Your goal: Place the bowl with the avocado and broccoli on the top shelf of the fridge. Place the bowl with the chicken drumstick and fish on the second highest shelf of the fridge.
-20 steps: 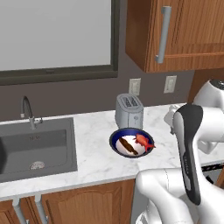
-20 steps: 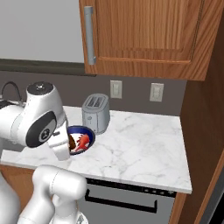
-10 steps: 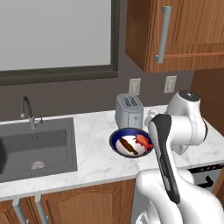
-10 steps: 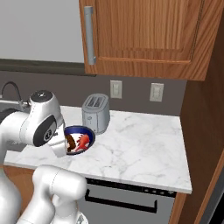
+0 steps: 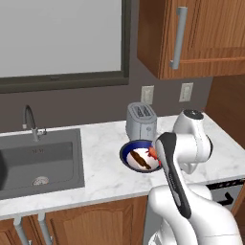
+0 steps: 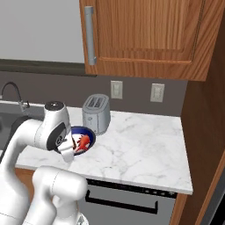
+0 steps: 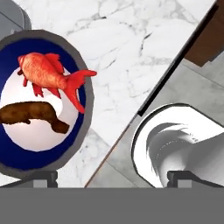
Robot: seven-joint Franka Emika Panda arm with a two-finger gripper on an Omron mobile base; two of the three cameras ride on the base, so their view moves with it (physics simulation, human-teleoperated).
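Dark fingertips [image 7: 43, 176] of the gripper [image 7: 111, 176] rise wide apart at the bottom of the hand view, the jaws spread and holding nothing. One tip stands at the near rim of the blue bowl [image 7: 85, 83]; the other stands before part of the robot's own white body. Whether either tip touches the bowl cannot be told.

White inside and dark blue around the rim, the bowl sits on the marble counter [image 5: 100, 162], near its front edge. In it lie the fish [image 7: 46, 74], red-orange, and the drumstick [image 7: 33, 113], dark brown, side by side and just apart. The fish's tail reaches out over the bowl's rim.

From the left base view the bowl [image 5: 128, 154] is partly hidden behind the white arm, with the drumstick [image 5: 140, 160] and a bit of the fish [image 5: 152, 152] showing. From the right base view the arm's wrist covers the bowl's [image 6: 85, 130] left part, and the fish [image 6: 82, 142] shows beside it.

Just behind the bowl stands a grey toaster [image 5: 140, 119], close to its far rim. A sink [image 5: 38, 160] with a faucet [image 5: 29, 122] is set in the counter, well apart from the bowl. Two outlets [image 5: 147, 94] sit on the dark wall above the toaster, and a wooden cabinet [image 6: 145, 35] with a long handle [image 6: 90, 35] hangs overhead. Below the counter's front edge is a dishwasher [image 6: 127, 204].
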